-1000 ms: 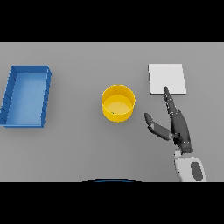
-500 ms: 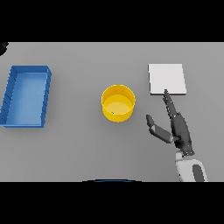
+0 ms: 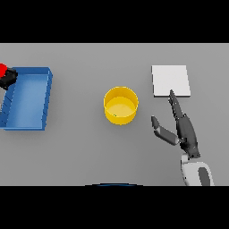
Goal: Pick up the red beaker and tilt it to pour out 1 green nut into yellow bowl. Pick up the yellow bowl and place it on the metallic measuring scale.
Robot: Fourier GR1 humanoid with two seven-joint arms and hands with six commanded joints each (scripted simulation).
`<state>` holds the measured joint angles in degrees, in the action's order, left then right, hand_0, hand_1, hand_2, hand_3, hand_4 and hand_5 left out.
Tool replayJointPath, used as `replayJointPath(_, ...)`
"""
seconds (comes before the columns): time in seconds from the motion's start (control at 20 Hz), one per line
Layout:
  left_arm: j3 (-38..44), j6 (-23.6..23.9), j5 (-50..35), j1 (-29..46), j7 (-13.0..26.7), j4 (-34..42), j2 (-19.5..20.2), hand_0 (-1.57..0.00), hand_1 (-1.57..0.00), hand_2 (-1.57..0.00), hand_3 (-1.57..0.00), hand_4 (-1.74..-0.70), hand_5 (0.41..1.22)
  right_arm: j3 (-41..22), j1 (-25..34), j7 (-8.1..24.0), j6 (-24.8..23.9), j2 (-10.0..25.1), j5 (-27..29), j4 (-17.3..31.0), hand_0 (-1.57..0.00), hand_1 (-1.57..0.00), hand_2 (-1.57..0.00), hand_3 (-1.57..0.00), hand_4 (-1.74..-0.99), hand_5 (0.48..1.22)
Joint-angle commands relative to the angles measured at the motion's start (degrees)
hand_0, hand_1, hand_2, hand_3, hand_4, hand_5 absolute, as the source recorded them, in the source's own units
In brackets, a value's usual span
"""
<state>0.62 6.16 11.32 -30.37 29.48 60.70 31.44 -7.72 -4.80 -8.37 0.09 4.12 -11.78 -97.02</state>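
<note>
The right hand (image 3: 185, 132) lies nearest, low and to the right of the yellow bowl (image 3: 120, 105), fingers straight and spread from the thumb, holding nothing; its fingertips reach to the near edge of the scale (image 3: 170, 80). The bowl stands at the table's centre, apart from the hand, with a small dark speck inside that may be the green nut. The pour therefore appears done. The scale lies right of and beyond the bowl, bare. Left of the bowl sits a blue tray (image 3: 27, 98). At the tray's far left corner, the left hand (image 3: 7, 80) is clamped on the red beaker (image 3: 2, 69). Remaining: grasp the bowl and set it on the scale.
</note>
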Motion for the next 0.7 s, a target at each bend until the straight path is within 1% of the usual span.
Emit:
replayJointPath(0.0,-0.5,-0.8,-0.2,0.3,1.1,1.3,-0.2,-1.57,-1.57,-1.53,-1.53,-1.52,0.818,-0.3,0.2,0.2,0.1,-0.3,0.0,0.3,0.00,0.00,0.00,0.00,-1.155,0.670)
replayJointPath(0.05,-1.1,-3.7,-1.2,1.2,-0.4,3.4,0.5,-1.47,-1.34,-1.28,-1.32,-1.37,0.774,-0.4,0.2,0.2,0.0,-0.4,-0.3,0.2,0.00,0.00,0.00,0.00,-1.153,0.670)
replayJointPath(0.1,-0.7,-6.2,-3.2,1.8,-0.6,4.7,0.9,-1.17,-1.07,-1.02,-1.05,-1.23,0.737,-0.6,-0.4,-0.1,-0.2,-0.3,-0.6,-0.4,0.00,0.00,0.00,0.00,-1.151,0.670)
replayJointPath(0.15,-0.4,-8.8,-5.5,2.6,-0.7,6.1,1.0,-0.94,-0.86,-0.82,-0.84,-1.13,0.705,-0.2,-0.4,0.3,-0.1,0.3,-0.6,-0.6,0.00,0.00,0.00,0.00,-1.149,0.670)
replayJointPath(0.2,0.5,-10.6,-7.5,3.2,-0.6,6.6,1.3,-0.75,-0.69,-0.65,-0.67,-1.05,0.683,-0.1,-0.2,-0.1,0.0,0.1,-0.3,0.1,0.00,0.00,0.00,0.00,-1.150,0.671)
replayJointPath(0.25,-0.1,-12.1,-7.2,3.5,-0.2,6.1,2.1,-0.60,-0.55,-0.52,-0.54,-0.98,0.664,0.0,-0.7,-0.4,0.2,0.2,0.1,-0.3,0.00,0.00,0.00,0.00,-1.153,0.670)
replayJointPath(0.3,-1.1,-13.4,-6.4,3.2,0.4,6.1,2.7,-0.48,-0.44,-0.42,-0.43,-0.92,0.651,-0.4,-0.2,0.3,0.1,-0.4,0.0,-0.6,0.00,0.00,0.00,0.00,-1.155,0.670)
replayJointPath(0.35,-1.9,-14.2,-5.8,2.9,1.0,6.1,3.1,-0.38,-0.35,-0.33,-0.34,-0.88,0.644,-0.4,0.5,0.5,-0.1,-0.5,-0.3,0.4,0.00,0.00,0.00,0.00,-1.155,0.669)
replayJointPath(0.45,-3.3,-14.6,-3.8,2.4,2.4,4.8,3.4,-0.25,-0.22,-0.21,-0.22,-0.83,0.627,-0.7,-0.6,-0.2,-0.8,-0.2,-1.5,-0.1,0.00,0.00,0.00,0.00,-1.156,0.665)
replayJointPath(0.5,-4.0,-14.3,-2.8,2.5,2.1,4.4,3.4,-0.20,-0.18,-0.17,-0.18,-0.81,0.627,-0.8,-0.5,-0.1,-1.1,-0.1,-2.0,-0.1,0.00,0.00,0.00,0.00,-1.157,0.665)
replayJointPath(0.65,-3.7,-12.7,-1.8,1.9,-0.7,3.9,3.7,-0.10,-0.09,-0.09,-0.09,-0.78,0.631,-1.0,-0.1,0.9,-1.6,-0.2,-2.8,-0.3,0.00,0.00,0.00,0.00,-1.154,0.657)
